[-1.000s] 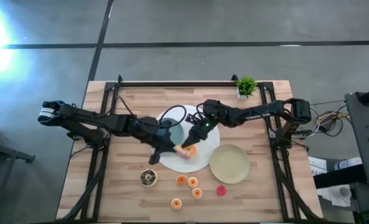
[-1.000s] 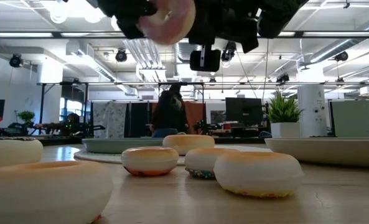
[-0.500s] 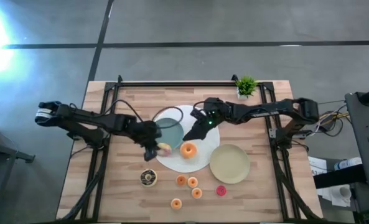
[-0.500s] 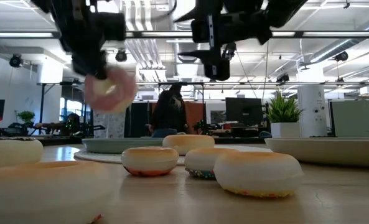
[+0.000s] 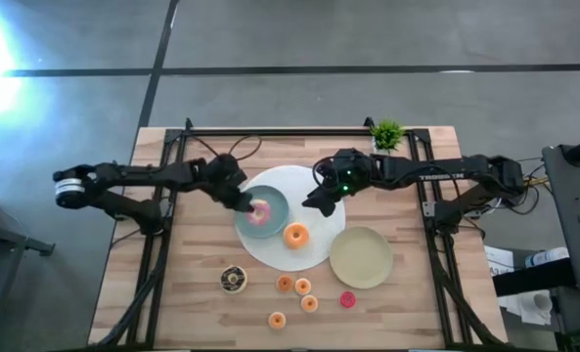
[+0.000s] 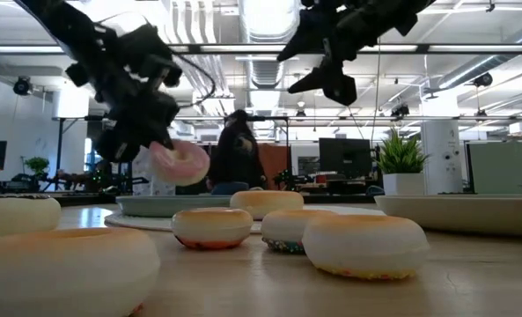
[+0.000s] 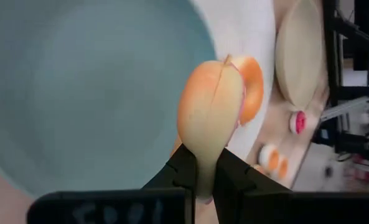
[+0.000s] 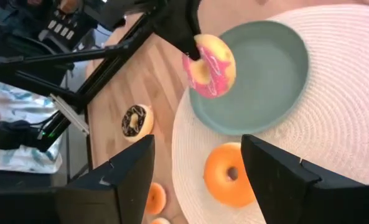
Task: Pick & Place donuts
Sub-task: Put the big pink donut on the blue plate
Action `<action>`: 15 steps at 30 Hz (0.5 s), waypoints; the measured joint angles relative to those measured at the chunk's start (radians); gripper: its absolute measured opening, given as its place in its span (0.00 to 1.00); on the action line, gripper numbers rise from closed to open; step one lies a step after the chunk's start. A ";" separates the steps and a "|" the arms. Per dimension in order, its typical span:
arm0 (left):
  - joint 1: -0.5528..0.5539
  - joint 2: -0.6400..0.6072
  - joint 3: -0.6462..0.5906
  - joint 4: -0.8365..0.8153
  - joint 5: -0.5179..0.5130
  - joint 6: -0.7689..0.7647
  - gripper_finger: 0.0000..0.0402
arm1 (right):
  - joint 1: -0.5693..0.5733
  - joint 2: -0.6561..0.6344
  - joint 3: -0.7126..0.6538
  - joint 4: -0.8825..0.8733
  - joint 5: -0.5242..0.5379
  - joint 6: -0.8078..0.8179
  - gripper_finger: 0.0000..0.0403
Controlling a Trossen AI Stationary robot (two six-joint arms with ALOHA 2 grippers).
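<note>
Pink-glazed and ring-shaped, a small toy donut (image 5: 259,212) is pinched on edge between the two dark fingers of the left gripper (image 5: 245,202), which hangs over the flat round teal plate (image 5: 273,196). From the table-level camera the pink donut (image 6: 180,163) sits clear above that plate (image 6: 155,205), not touching it, and the left wrist camera shows its pale underside (image 7: 209,118) clamped tight where the fingers (image 7: 187,168) meet.

The teal plate rests on a large round white woven mat (image 5: 314,191) in the middle of the light wooden table (image 5: 201,313). Taking the teal plate as the landmark: an orange-glazed ring donut (image 5: 295,236) lies on the white mat just beside the plate's near-right rim, apart from it. The right gripper (image 5: 321,198) hovers over the mat just to the plate's right, its fingers (image 8: 277,180) spread wide with nothing between them. A flat round beige plate (image 5: 362,257) lies farther off, beyond the orange donut, at the mat's edge.

Toward the table's near edge from the teal plate, a chocolate-brown donut (image 5: 234,279) sits alone on the wood. Three small orange donuts (image 5: 295,288) are grouped to its right, a fourth orange one (image 5: 277,319) lies nearest the table's edge, and a red donut (image 5: 347,299) lies just below the beige plate. A small green potted plant (image 5: 386,135) stands at the far right corner, well apart from the teal plate.
</note>
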 joint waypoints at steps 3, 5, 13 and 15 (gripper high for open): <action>0.030 0.028 -0.022 0.032 0.101 -0.030 0.02 | 0.001 0.004 -0.003 -0.001 0.003 0.000 0.57; 0.030 0.051 -0.031 0.044 0.117 -0.042 0.02 | 0.001 0.005 -0.008 -0.001 0.009 0.000 0.57; 0.028 0.126 -0.027 0.040 0.000 -0.030 0.05 | 0.000 0.007 -0.014 0.000 0.053 0.003 0.57; 0.026 0.136 -0.017 0.031 -0.039 -0.024 0.10 | 0.000 0.011 -0.014 0.002 0.051 0.011 0.57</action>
